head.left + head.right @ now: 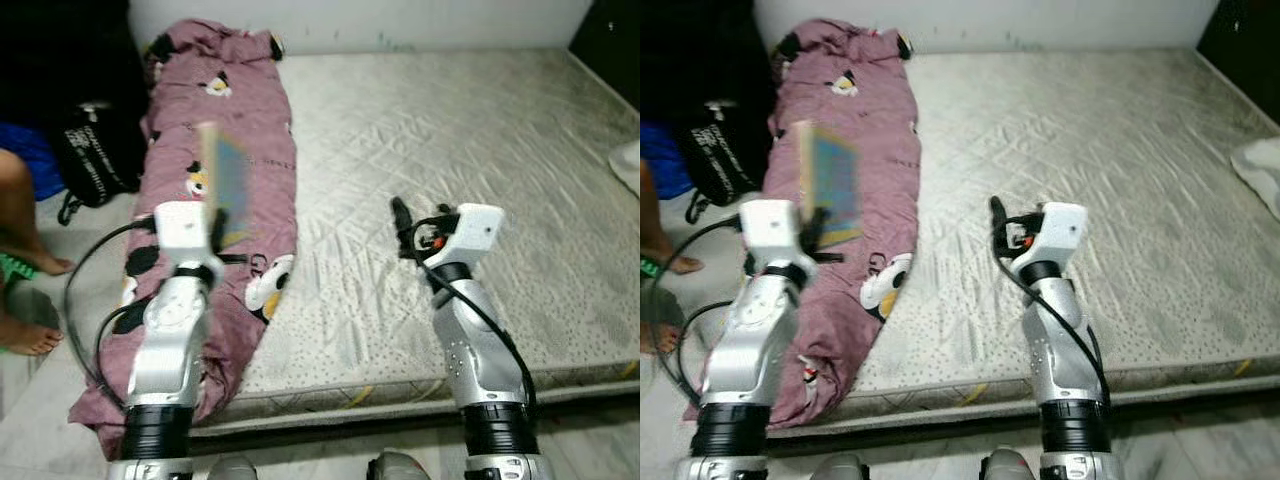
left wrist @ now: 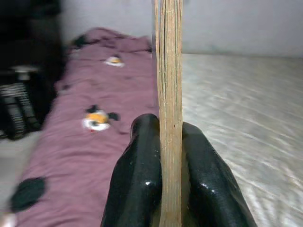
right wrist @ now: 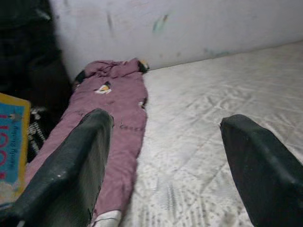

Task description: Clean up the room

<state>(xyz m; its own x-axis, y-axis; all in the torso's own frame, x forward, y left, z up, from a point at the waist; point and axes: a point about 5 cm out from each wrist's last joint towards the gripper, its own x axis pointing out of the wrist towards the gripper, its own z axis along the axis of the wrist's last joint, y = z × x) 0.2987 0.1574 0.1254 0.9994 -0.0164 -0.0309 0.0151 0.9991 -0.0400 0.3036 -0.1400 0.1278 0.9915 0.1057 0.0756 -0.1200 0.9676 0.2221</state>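
Note:
My left gripper (image 1: 215,232) is shut on a thin book (image 1: 228,185) with a blue cover and yellow edge, held upright over the mauve blanket. In the left wrist view the book's page edge (image 2: 169,94) stands clamped between the two black fingers (image 2: 137,170). The mauve blanket (image 1: 240,130) with cartoon prints lies bunched along the left side of the bare grey mattress (image 1: 450,130). My right gripper (image 1: 405,225) hovers open above the mattress's front part, nothing between its fingers (image 3: 71,170). The book's cover (image 3: 12,146) is also seen at the edge of the right wrist view.
A black bag (image 1: 90,150) sits on the floor left of the bed. A person's bare legs and feet (image 1: 25,290) are at the far left. A white cloth (image 1: 1260,165) lies at the mattress's right edge. A white wall (image 1: 400,20) runs behind the bed.

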